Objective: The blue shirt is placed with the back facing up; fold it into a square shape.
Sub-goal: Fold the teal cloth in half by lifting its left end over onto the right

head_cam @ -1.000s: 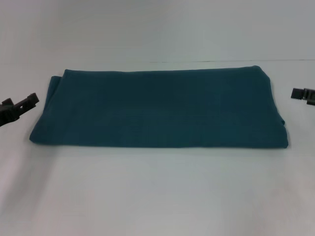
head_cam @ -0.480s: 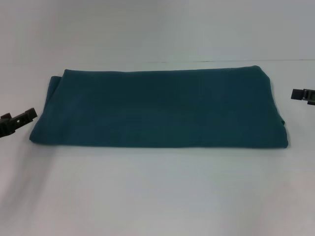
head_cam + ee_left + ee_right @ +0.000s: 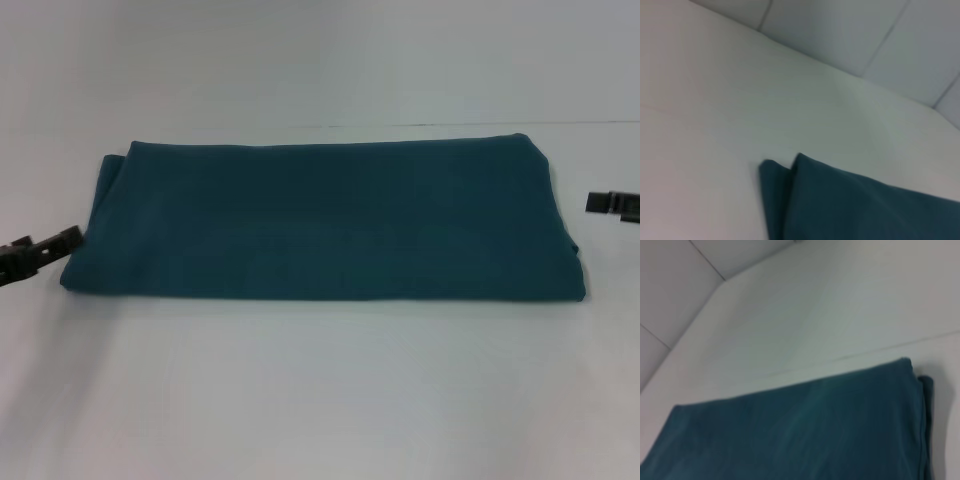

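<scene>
The blue shirt (image 3: 325, 220) lies folded into a wide flat band across the middle of the white table, plain side up. Its layered left end shows in the left wrist view (image 3: 850, 205), its right end in the right wrist view (image 3: 805, 430). My left gripper (image 3: 40, 252) hovers just off the shirt's lower left corner, at the picture's left edge. My right gripper (image 3: 612, 204) sits beyond the shirt's right end, at the right edge. Neither touches the cloth.
The white table (image 3: 320, 400) stretches in front of and behind the shirt. A pale wall with seams rises past the table's far edge (image 3: 850, 35).
My left gripper has sunk lower and edged toward the shirt's lower left corner. The right gripper has dropped slightly. The shirt has not moved.
</scene>
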You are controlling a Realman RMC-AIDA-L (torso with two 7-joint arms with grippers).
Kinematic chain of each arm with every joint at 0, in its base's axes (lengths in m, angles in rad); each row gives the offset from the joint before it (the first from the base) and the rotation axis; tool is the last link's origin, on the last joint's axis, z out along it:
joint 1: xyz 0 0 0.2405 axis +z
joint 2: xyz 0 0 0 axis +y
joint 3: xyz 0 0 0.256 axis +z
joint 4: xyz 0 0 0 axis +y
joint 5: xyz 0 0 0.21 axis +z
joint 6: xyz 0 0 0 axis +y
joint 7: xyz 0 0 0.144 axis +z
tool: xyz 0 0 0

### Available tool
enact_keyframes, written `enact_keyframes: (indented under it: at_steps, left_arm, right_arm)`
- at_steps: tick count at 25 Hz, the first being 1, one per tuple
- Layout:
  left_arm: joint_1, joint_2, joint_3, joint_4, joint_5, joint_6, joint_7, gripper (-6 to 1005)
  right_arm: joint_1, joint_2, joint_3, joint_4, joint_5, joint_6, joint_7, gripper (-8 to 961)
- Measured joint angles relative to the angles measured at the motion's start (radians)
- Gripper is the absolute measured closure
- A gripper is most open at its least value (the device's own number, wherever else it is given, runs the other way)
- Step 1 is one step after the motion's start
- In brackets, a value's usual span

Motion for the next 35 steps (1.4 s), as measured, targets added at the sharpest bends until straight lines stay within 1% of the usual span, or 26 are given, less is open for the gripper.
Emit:
enact_keyframes:
  at_steps: [1,7,11,16,20,26,35]
  left_arm:
    - [-0.003,0.0,0.007,-0.001,0.004,0.0,0.001,118]
    - [-0.025,0.0,0.047,-0.01,0.059,-0.029,0.0,119]
    - [-0.031,0.001,0.052,-0.016,0.081,-0.053,-0.001,119]
    - [-0.032,0.002,0.052,-0.022,0.106,-0.084,-0.002,119]
    - [-0.045,0.006,0.052,-0.053,0.128,-0.102,-0.001,119]
    - [-0.049,0.007,0.053,-0.062,0.129,-0.106,0.003,120]
    - [-0.05,0.008,0.078,-0.063,0.129,-0.101,0.003,119]
  right_arm:
    - [0.0,0.0,0.0,0.0,0.0,0.0,0.0,70]
    - [0.015,0.019,-0.004,0.003,-0.098,0.02,0.028,69]
    - [0.016,0.023,-0.004,0.003,-0.116,0.02,0.043,69]
    - [0.013,0.024,-0.003,0.003,-0.132,0.02,0.056,70]
    - [0.009,0.025,0.004,0.003,-0.131,0.023,0.057,70]
    - [0.01,0.025,0.005,0.003,-0.132,0.023,0.057,71]
    - [0.01,0.025,0.005,0.002,-0.132,0.023,0.057,70]
